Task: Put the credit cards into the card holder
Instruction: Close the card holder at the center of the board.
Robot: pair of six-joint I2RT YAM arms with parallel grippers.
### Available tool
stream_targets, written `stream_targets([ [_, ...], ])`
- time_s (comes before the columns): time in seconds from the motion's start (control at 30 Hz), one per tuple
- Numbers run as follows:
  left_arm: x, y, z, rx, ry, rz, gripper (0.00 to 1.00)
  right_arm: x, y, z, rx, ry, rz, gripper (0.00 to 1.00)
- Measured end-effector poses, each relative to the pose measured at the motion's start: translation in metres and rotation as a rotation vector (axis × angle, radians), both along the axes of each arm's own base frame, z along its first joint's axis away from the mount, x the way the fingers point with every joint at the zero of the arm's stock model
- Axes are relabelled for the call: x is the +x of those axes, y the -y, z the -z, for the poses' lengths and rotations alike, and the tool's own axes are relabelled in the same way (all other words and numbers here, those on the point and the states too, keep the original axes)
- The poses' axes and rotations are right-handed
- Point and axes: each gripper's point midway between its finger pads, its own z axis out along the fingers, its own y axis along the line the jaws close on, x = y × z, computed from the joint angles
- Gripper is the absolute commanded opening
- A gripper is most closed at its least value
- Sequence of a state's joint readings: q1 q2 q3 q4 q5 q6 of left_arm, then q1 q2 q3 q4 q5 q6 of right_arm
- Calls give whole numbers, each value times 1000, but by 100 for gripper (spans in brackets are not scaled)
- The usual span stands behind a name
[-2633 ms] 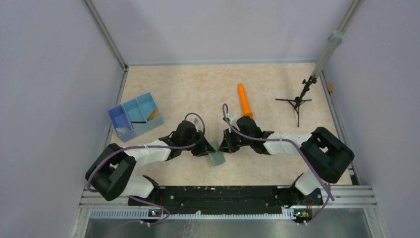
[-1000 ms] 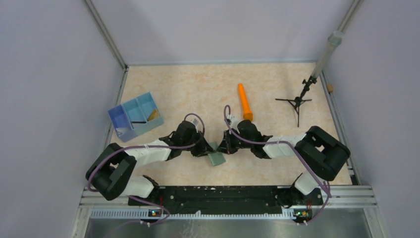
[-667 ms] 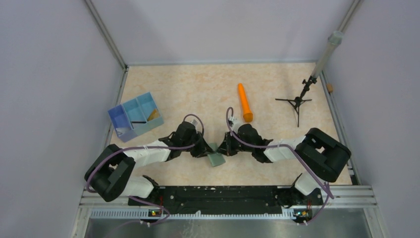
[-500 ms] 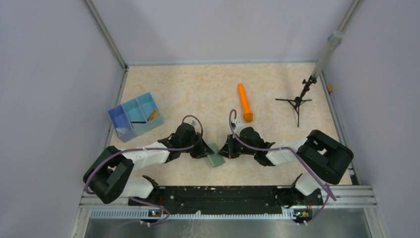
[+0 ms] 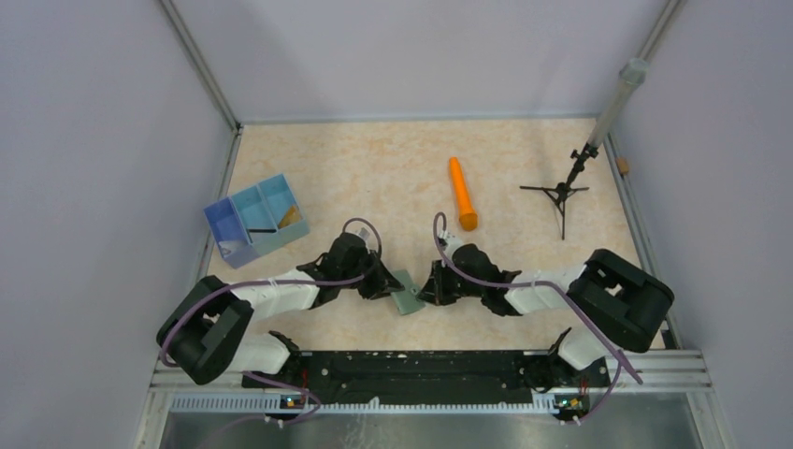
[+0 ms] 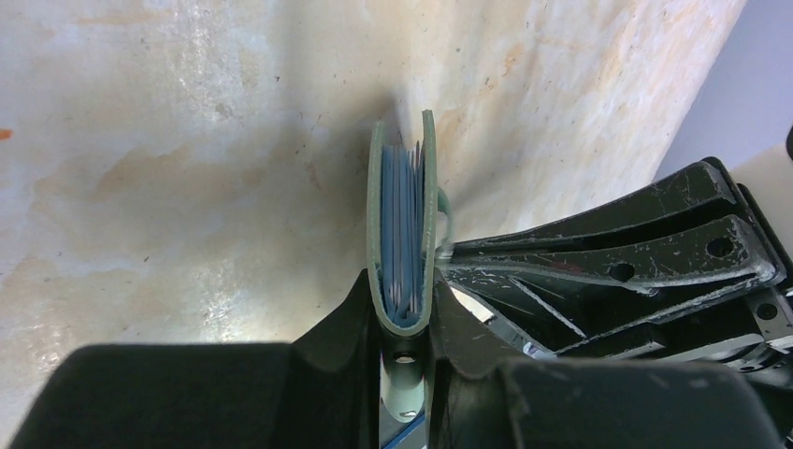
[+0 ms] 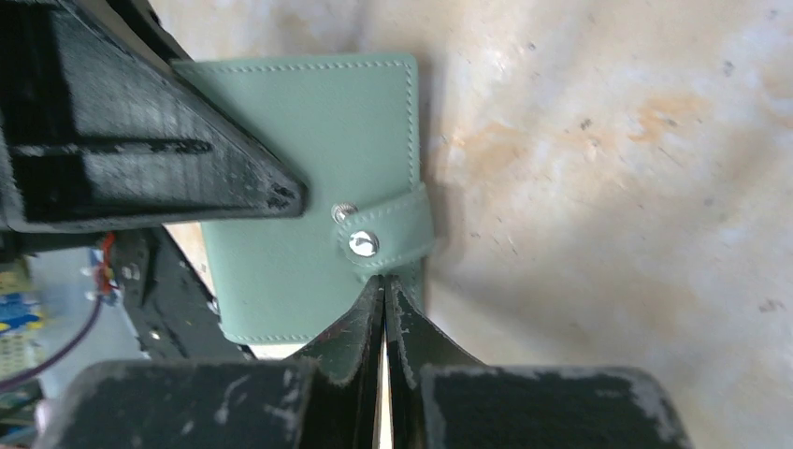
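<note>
Left gripper is clamping the folded card holder near the table's 6 o'clock edge, while the right gripper, fingers pressed together, is meeting its strap from 3 o'clock.

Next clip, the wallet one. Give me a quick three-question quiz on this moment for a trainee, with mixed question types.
1. True or false: the wallet lies flat, touched by no claw.
2. Where is the orange cylinder? A) in the blue tray B) on the table, beyond both arms C) in a claw
3. Which claw has its closed tips at the wallet's strap?

Key: 1 false, the left claw clamps the wallet; 2 B; 3 the right claw.
</note>
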State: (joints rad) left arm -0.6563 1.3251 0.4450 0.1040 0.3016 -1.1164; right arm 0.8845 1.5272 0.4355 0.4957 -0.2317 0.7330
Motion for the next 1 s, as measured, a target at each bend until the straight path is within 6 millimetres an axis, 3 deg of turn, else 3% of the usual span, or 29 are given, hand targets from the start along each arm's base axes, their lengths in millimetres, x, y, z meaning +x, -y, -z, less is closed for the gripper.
stream_targets([
  [0.03,0,0,0,2,3,3,0,-1,3,1,-20,3,-2,3],
  [0.2,3,-1,-3,37,30,37,0,-3,21,1,-131,32,-15,40],
  [0.37,10,-1,-7,122,50,98,0,5,19,-10,-186,99,-58,53],
  [0.5,16,-1,-8,192,54,162,0,9,13,-19,-179,127,-83,54],
  [0.7,18,0,-7,233,38,217,0,15,9,-23,-179,139,-76,47],
  [0.87,18,1,-7,240,37,230,0,22,7,-17,-208,140,-64,38],
  [1.0,17,1,-6,238,32,234,0,24,10,-12,-229,141,-47,38],
])
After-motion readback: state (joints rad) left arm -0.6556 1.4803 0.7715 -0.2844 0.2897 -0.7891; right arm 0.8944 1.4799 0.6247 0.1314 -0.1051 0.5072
